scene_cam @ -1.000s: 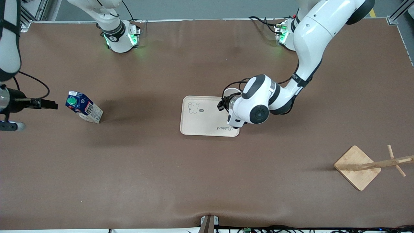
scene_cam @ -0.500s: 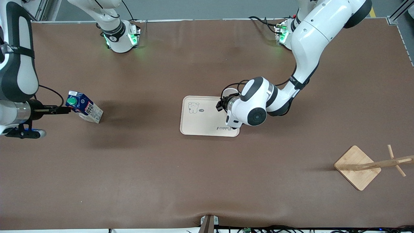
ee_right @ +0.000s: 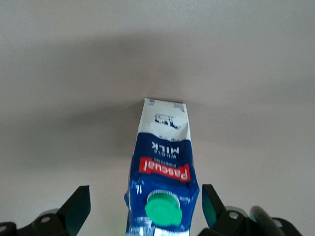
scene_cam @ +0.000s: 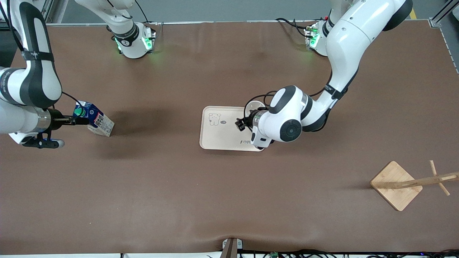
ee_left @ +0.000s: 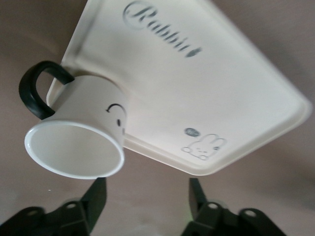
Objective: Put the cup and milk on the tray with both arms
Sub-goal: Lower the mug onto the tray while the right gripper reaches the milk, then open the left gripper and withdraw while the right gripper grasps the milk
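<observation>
The left gripper hangs over the tray, fingers spread wide and holding nothing; the cup stands on the tray's corner. The right gripper, also wide open, straddles the milk at the right arm's end of the table.

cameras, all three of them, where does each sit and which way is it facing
Front view: high across the table, facing both bases; shows both arms, the tray, cup, milk carton and wooden stand.
Left wrist view: on the left arm's wrist, looking down at the cup standing on the tray; the open left end effector shows.
Right wrist view: on the right wrist, looking at the milk carton between the open right end effector's fingers.
Shared: each wrist view's objects also appear in the front view.
</observation>
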